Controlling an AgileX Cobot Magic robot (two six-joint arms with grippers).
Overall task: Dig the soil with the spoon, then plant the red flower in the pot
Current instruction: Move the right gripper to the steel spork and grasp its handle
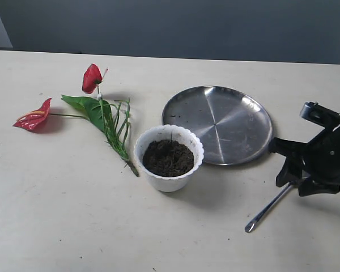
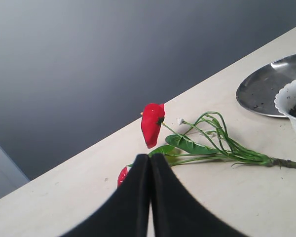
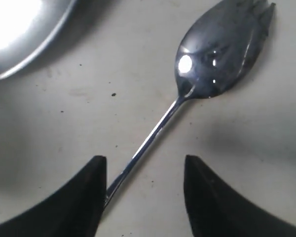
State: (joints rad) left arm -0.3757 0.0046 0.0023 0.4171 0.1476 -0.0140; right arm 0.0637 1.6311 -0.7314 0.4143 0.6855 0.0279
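Observation:
The white scalloped pot (image 1: 169, 182) stands mid-table, filled with dark soil (image 1: 168, 157). Left of it the red flower (image 1: 102, 113) lies flat on the table, one bloom (image 1: 92, 78) up, the other at the far left. The silver spoon (image 1: 266, 209) lies on the table at the right, its bowl (image 3: 217, 54) clean and shiny. My right gripper (image 3: 145, 165) is open and low over the spoon's handle, which runs along one finger (image 3: 91, 197). My left gripper (image 2: 150, 157) is shut and empty, short of the flower (image 2: 153, 123). It does not show in the exterior view.
A round steel plate (image 1: 226, 122) lies behind the pot and to its right, close to the spoon's bowl in the right wrist view. The right arm (image 1: 323, 153) stands at the table's right edge. A dark wall runs behind the table.

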